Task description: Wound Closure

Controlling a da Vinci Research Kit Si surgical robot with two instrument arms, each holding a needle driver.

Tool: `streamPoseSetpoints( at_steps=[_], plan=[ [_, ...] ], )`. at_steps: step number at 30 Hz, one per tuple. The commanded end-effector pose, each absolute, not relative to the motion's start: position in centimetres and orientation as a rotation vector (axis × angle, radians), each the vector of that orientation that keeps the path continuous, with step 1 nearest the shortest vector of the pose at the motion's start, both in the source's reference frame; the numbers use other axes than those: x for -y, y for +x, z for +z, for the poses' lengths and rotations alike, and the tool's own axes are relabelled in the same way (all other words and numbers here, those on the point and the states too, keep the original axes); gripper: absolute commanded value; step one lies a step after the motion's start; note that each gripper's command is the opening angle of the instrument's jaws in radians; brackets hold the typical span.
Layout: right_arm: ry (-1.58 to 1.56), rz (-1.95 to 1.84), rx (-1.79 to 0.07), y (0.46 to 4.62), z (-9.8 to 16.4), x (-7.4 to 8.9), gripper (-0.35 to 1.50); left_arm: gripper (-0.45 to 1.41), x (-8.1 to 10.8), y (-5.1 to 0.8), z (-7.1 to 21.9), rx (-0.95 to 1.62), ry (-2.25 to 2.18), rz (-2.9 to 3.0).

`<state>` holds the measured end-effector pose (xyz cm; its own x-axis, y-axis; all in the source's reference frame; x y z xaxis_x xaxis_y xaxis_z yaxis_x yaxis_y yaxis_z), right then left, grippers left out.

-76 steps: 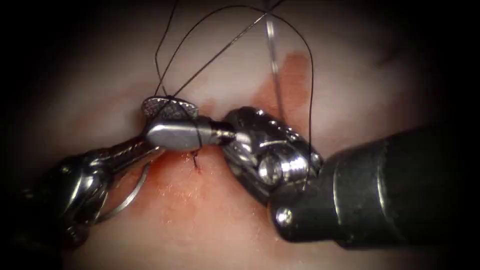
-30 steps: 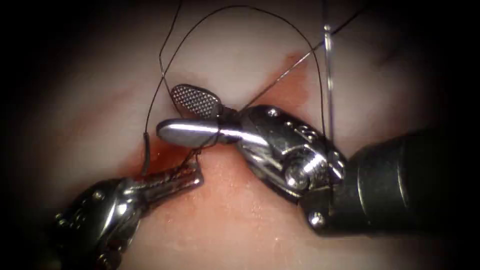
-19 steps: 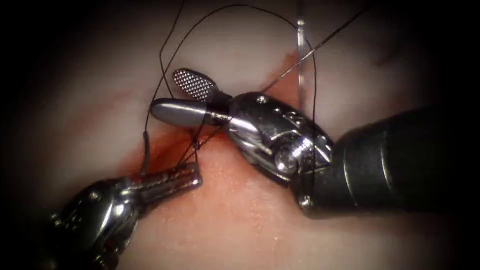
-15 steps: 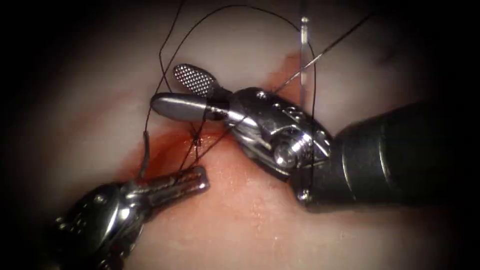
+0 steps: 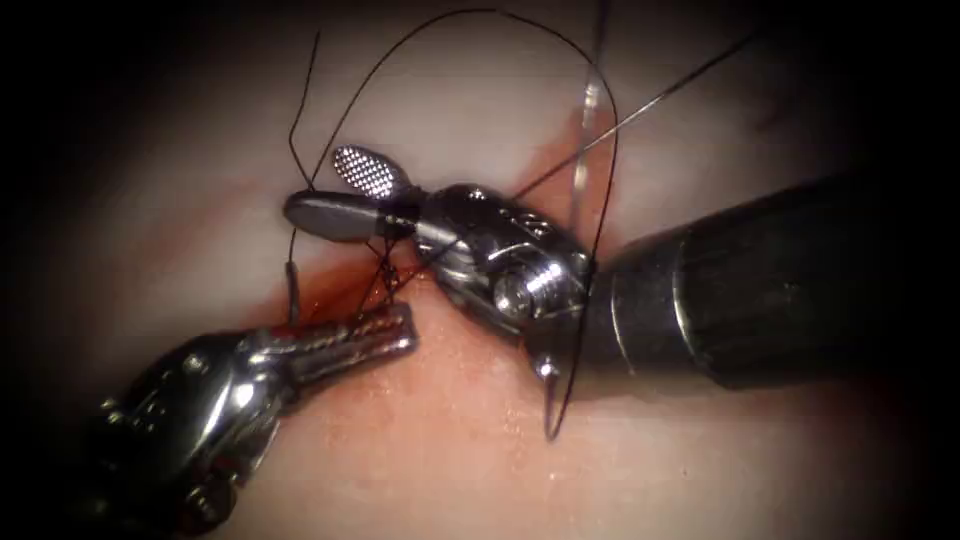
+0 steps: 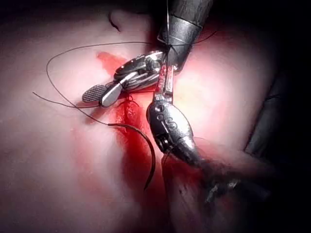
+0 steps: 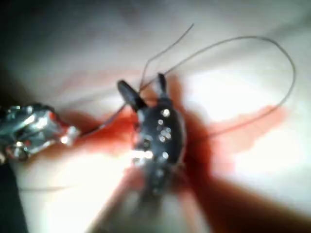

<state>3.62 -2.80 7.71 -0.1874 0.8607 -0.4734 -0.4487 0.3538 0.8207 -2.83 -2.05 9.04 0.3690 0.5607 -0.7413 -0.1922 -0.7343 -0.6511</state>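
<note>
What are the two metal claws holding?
The left tool pinches the thread close to the stitch. The right tool grips nothing; thread loops round it. The needle lies free on the tissue.

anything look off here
Thread is looped round the open right gripper, which holds nothing. The left gripper is shut on thread. The needle lies loose on the tissue, left of the cut, amid pooled red fluid.

The tissue [image 5: 700, 130] carried everything: pale flesh, its cut [image 5: 345, 290] running under a smear of red fluid [image 5: 330, 300]. Black thread [image 5: 470, 15] looped across it, and the curved needle [image 6: 146, 145] lay on the reddened surface.
</note>
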Motion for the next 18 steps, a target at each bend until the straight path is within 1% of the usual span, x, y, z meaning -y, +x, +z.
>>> streamPoseSetpoints(
  at_steps=[1,2,5,7,10,14,18],
  plan=[
    [0.44,1.233,-1.279,3.71,7.75,2.83,0.99,-0.45,2.11,-2.89,9.1,0.324,-1.956,1.423],
    [0.449,1.228,-1.275,3.71,7.74,2.84,0.89,-0.45,2.11,-2.88,9.1,0.331,-1.96,1.425],
    [0.454,1.223,-1.275,3.7,7.73,2.86,0.89,-0.45,2.1,-2.84,9.1,0.337,-1.948,1.433],
    [0.455,1.222,-1.276,3.69,7.73,2.86,0.93,-0.45,2.08,-2.79,9.11,0.341,-1.942,1.437],
    [0.454,1.223,-1.276,3.69,7.73,2.85,1.03,-0.45,1.96,-2.61,9.16,0.341,-1.907,1.454],
    [0.453,1.223,-1.279,3.69,7.74,2.85,1.03,-0.45,1.95,-2.49,9.17,0.336,-1.897,1.452],
    [0.449,1.221,-1.273,3.69,7.8,2.85,1.03,-0.45,2.02,-2.52,9.1,0.331,-1.892,1.45]
  ],
)
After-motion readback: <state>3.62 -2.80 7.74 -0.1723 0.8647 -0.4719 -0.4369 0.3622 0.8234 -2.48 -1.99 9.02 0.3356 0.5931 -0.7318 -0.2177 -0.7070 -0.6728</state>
